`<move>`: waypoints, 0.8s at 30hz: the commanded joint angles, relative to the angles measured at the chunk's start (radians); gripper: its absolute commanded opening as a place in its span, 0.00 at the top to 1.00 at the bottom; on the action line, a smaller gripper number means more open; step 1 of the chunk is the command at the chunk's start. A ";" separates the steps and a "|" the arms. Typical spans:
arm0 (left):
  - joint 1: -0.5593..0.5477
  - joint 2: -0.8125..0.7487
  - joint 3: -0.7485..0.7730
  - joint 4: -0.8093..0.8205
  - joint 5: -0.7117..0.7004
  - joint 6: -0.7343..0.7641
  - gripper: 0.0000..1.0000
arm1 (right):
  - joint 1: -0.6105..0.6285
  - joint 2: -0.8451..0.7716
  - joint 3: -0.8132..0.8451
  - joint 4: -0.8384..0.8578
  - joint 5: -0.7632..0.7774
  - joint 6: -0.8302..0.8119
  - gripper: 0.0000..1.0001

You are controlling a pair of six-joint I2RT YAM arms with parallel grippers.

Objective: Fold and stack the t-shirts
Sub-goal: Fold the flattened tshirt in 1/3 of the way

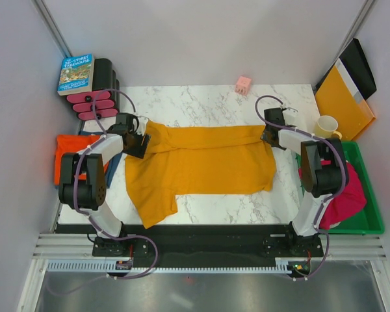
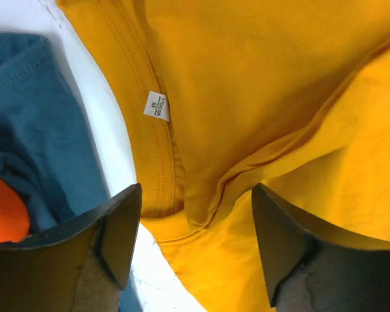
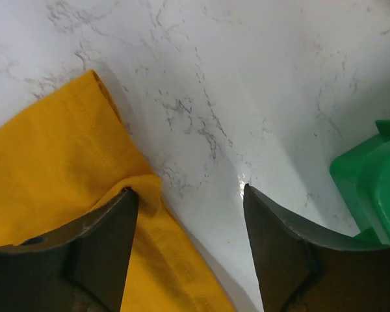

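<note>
The mustard-yellow t-shirt [image 1: 201, 161] lies spread across the marble table [image 1: 201, 104], partly folded lengthwise, one sleeve hanging toward the near left. My left gripper [image 1: 138, 142] is open over its collar end; the collar with a white size label [image 2: 156, 106] shows between the fingers [image 2: 120, 234]. My right gripper [image 1: 270, 134] is open at the shirt's far right corner [image 3: 65, 162], its left finger [image 3: 104, 247] touching the cloth. The red-orange shirt [image 1: 70, 156] and the dusty blue shirt [image 2: 32, 117] lie at the left edge. The magenta-pink shirt [image 1: 344, 195] lies in the green bin.
A green bin [image 1: 370, 195] stands at the right edge, its corner in the right wrist view [image 3: 370, 188]. A cream mug [image 1: 326, 127], a yellow-orange folder [image 1: 343, 101], a pink cube [image 1: 244, 84], a book [image 1: 76, 73] on a black and pink rack [image 1: 97, 97].
</note>
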 commanded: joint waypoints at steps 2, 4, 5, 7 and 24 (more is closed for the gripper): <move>0.008 -0.134 0.024 0.030 0.060 -0.026 0.16 | 0.014 -0.121 0.042 0.041 -0.001 -0.037 0.19; 0.008 -0.153 0.058 0.038 0.063 -0.058 0.14 | 0.030 -0.140 0.073 0.026 -0.004 -0.045 0.18; 0.008 -0.153 0.069 0.044 0.067 -0.065 0.14 | 0.033 -0.144 0.078 0.027 -0.014 -0.048 0.19; 0.007 -0.129 0.113 0.058 0.080 -0.085 0.16 | 0.036 -0.151 0.082 0.035 -0.045 -0.046 0.26; -0.013 0.007 0.265 0.029 0.060 -0.109 0.21 | 0.040 -0.345 -0.126 0.027 -0.115 -0.002 0.46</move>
